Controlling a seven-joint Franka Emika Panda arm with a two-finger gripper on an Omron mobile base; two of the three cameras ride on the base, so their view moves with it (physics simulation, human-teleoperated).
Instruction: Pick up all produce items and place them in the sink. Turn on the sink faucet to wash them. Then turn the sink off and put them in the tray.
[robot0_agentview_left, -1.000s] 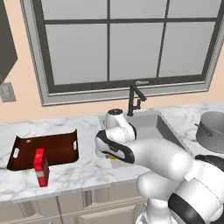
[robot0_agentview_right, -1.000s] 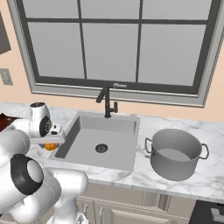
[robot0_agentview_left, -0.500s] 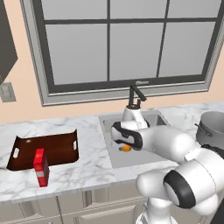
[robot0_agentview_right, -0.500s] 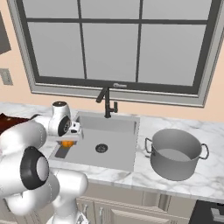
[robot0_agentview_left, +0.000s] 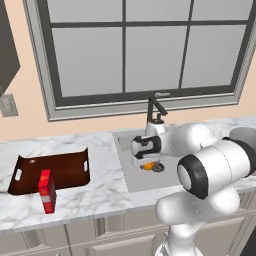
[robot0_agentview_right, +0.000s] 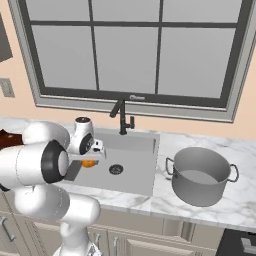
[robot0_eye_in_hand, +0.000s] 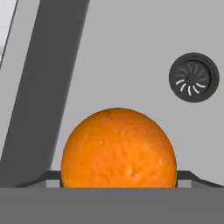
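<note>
Swung right off the surface's left side, gripper (robot0_agentview_right: 89, 161) now over the sink (robot0_agentview_right: 135, 165), jaws clamped on the orange (robot0_eye_in_hand: 118, 148); tray (robot0_agentview_left: 55, 172) sits empty.

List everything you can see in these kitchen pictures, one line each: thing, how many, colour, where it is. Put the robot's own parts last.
orange: one, bright orange, in the hand, over the sink
sink: one, grey, set in the counter
drain: one, dark, sink floor
faucet: one, black, behind the sink
pot: one, grey, counter beside the sink
tray: one, reddish-brown, counter on the sink's other side
red box: one, upright at the tray's front edge
hand: one, white, closed on the orange
</note>
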